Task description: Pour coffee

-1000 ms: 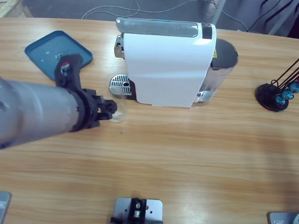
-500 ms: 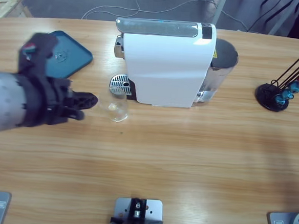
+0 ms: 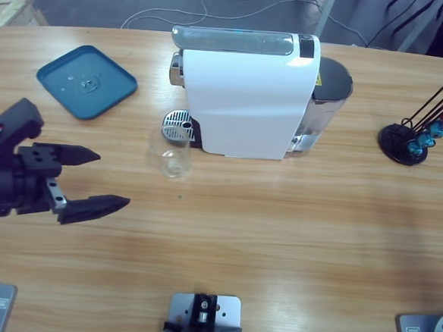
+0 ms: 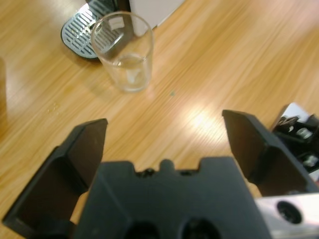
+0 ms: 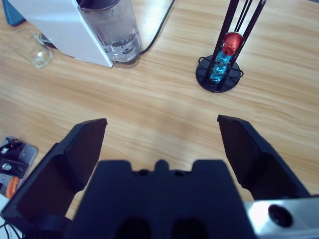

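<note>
High view: you have a long light wooden surface with grey floor and loose white cables past its far edge. A white boxy coffee machine stands at the far middle, its round perforated metal drip tray sticking out on the left. A small clear glass tumbler stands upright on the surface just in front of that drip tray, not on it. A blue rounded-square plastic tray lies far left, and a black wire capsule rack with red and blue capsules sits far right. Your left end effector comes in from the left edge, released, jaws wide apart, well short of the tumbler. The near half of the surface is bare wood, with open room to move.

Left wrist view: the left end effector is spread open with nothing between the jaws. The tumbler stands ahead beside the drip tray; you see no coffee in it, only clear glass.

Right wrist view: the right end effector is also released, high over bare wood. The capsule rack sits ahead right, the machine and the tumbler far left.
</note>
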`<state>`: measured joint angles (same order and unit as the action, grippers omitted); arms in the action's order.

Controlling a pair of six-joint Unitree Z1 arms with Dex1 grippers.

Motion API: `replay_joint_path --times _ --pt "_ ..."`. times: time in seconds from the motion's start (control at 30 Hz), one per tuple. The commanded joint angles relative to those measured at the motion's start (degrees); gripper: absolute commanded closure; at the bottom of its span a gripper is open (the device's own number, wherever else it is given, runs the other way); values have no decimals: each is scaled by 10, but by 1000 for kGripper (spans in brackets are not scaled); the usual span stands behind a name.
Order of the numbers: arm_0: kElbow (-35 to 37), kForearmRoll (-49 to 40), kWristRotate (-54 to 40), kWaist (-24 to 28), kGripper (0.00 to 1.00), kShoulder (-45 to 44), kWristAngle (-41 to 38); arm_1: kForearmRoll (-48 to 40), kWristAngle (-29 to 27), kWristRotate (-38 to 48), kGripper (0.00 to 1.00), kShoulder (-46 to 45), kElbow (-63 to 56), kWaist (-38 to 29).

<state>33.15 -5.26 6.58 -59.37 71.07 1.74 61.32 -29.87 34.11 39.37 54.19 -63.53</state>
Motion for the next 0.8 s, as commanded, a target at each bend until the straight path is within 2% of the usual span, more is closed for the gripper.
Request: replay_joint_path --times 0.03,0.1,0.17,0.2,0.3,0.43,0.57,0.8 --pt "-72 81 18 23 9 -49 -40 10 13 2 0 30 -3 10" --pt "-108 94 34 23 0 -93 -41 12 16 2 0 28 -3 10" --pt "-131 85 -32 34 0 -99 -57 11 17 2 0 29 -3 11" --pt "-141 84 -70 58 0 -94 -83 10 17 0 0 31 -4 11" --pt "-135 106 -176 119 0 -42 -136 8 22 -2 0 33 -5 11" --pt "-130 251 -235 168 20 101 -158 9 32 -7 0 36 -4 11" --pt "-128 362 -258 174 28 176 -182 11 41 -9 0 51 -1 11" --pt "-137 431 -297 174 13 239 -192 11 43 -10 0 69 -1 11"
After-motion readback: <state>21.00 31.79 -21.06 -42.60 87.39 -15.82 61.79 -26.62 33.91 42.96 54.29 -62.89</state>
